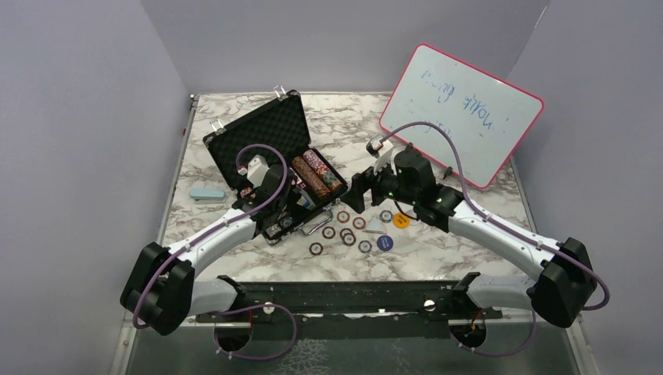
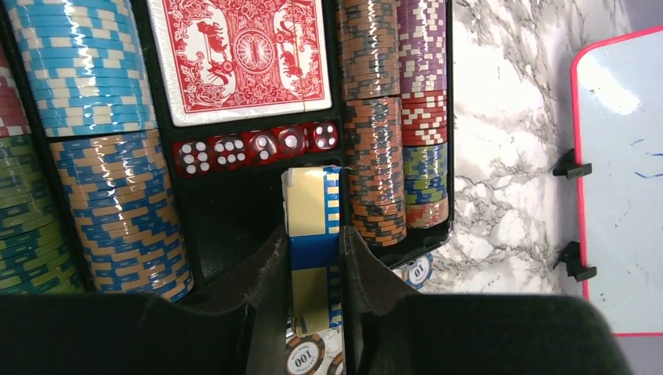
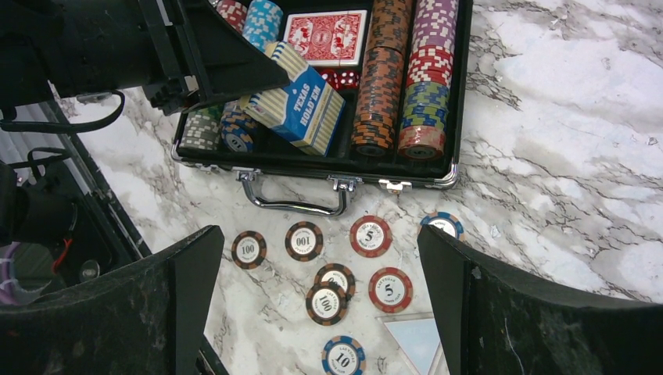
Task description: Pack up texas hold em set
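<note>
The left gripper (image 2: 311, 244) was clamped on the blue deck box (image 2: 312, 226), its black fingers (image 2: 270, 266) pressed flat against the two broad faces. The box was glossy card with blue and cream stripes, and it read "TEXAS HOLD'EM" in the right wrist view. It stood on a narrow edge, tilted. Its long axis ran from the gripper toward the row of dice (image 2: 258, 147), over a bare foam pocket. I could not tell whether its lower corner touched the foam.

That pocket belonged to the briefcase (image 3: 274, 160), which lay open at left-centre on the marble-patterned bench (image 1: 344, 117). Its egg-crate foam lid (image 1: 262, 133) leaned back toward the far left, and its silver handle (image 3: 293, 205) faced the loose chips. Five translucent red dice with white pips lay side by side. Just beyond them the red deck (image 2: 242, 55) lay flat, ornate back up. Ridged chip stacks (image 2: 375, 117) lay on their sides in long rows either side of the deck and dice, striped orange, purple, red, blue and green. They walled in the pocket.

The right gripper (image 3: 319, 238) hung wide open and empty above the loose chips (image 3: 370, 236), which lay flat near the handle, marked 100, 5 and 10. Round buttons (image 1: 401, 219) lay just right of them. The pink-framed whiteboard (image 1: 461, 113) stood at the far right. A light-blue oblong (image 1: 207, 193) lay left of the case.
</note>
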